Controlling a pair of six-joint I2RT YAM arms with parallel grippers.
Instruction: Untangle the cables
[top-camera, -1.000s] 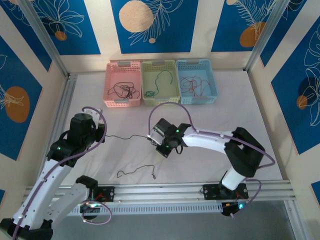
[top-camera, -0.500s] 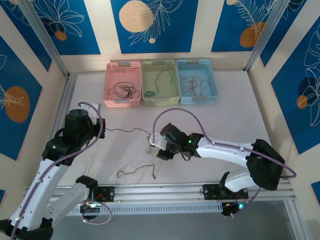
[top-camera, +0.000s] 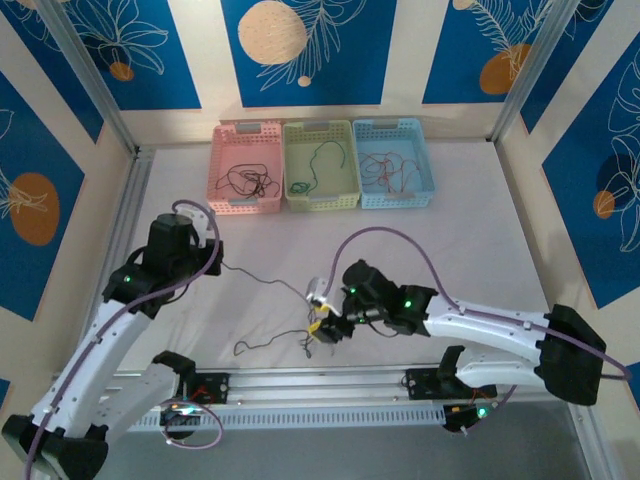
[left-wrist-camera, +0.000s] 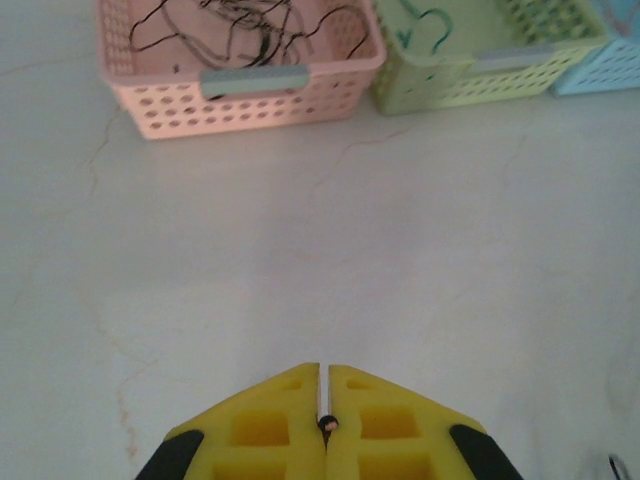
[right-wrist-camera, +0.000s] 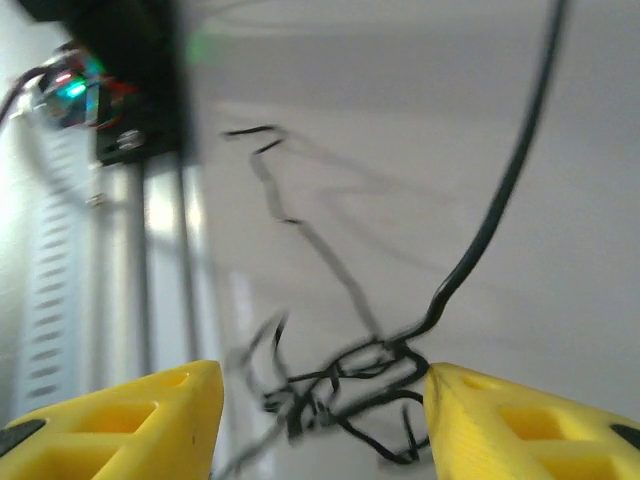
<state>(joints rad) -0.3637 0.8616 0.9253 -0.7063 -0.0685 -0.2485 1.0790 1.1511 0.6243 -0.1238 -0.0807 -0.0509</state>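
Basically, the left hand (left-wrist-camera: 323, 398) was pressed together, pinching one end of a black cable (top-camera: 262, 278). From there the cable ran rightward over the bench (top-camera: 450, 240), slanting toward the near edge, into a small knot (right-wrist-camera: 345, 385). The right hand (right-wrist-camera: 320, 400) was spread, low over the bench, with the knot lying between its fingers (right-wrist-camera: 150, 420). The wrist view was too blurred to tell whether either finger touched it. A separate black cable lay to the left of the knot along the near edge. So the cable's long axis lay roughly hand to hand. The right arm was right at the knot, and the left was well apart from it at the far end. Likely next, the right hand closes on the knot and pulls along that axis. Other cables lay in the baskets (top-camera: 320, 128) at the far side.
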